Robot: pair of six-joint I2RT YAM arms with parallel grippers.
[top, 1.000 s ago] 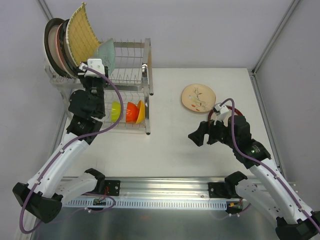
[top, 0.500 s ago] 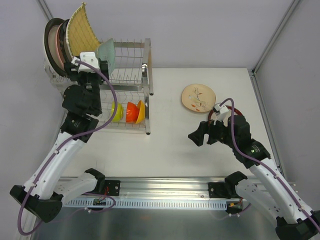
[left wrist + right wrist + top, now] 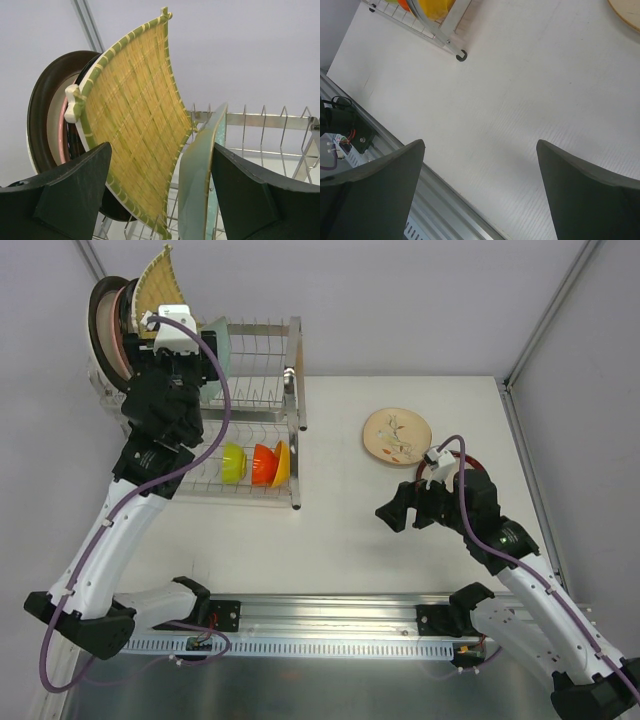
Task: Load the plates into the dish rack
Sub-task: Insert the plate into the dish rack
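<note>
The silver wire dish rack [image 3: 265, 370] stands at the table's back left. On its upper tier, on edge, stand a dark-rimmed cream plate [image 3: 100, 315], a pink-and-white plate [image 3: 121, 325], the yellow woven square [image 3: 160, 280] and the pale teal dish [image 3: 216, 340]. My left gripper [image 3: 185, 348] is open at that tier. In the left wrist view, the woven square [image 3: 135, 125] and teal dish [image 3: 197, 175] sit between its open fingers [image 3: 161, 150], the dish against the right one. A beige floral plate [image 3: 397, 435] lies on the table. A red-rimmed plate [image 3: 478, 462] is mostly hidden under my right arm. My right gripper [image 3: 392, 510] is open and empty above the table, as the right wrist view [image 3: 480, 145] shows.
Green [image 3: 232, 461], orange [image 3: 264, 463] and yellow [image 3: 283, 462] bowls stand in the rack's lower tier. The rack's front foot [image 3: 461, 55] shows in the right wrist view. An aluminium rail [image 3: 330, 625] runs along the near edge. Walls close in at the back and left.
My left gripper has risen and moved back towards the plates on the upper tier, and is now wider open. The right arm has not moved.
</note>
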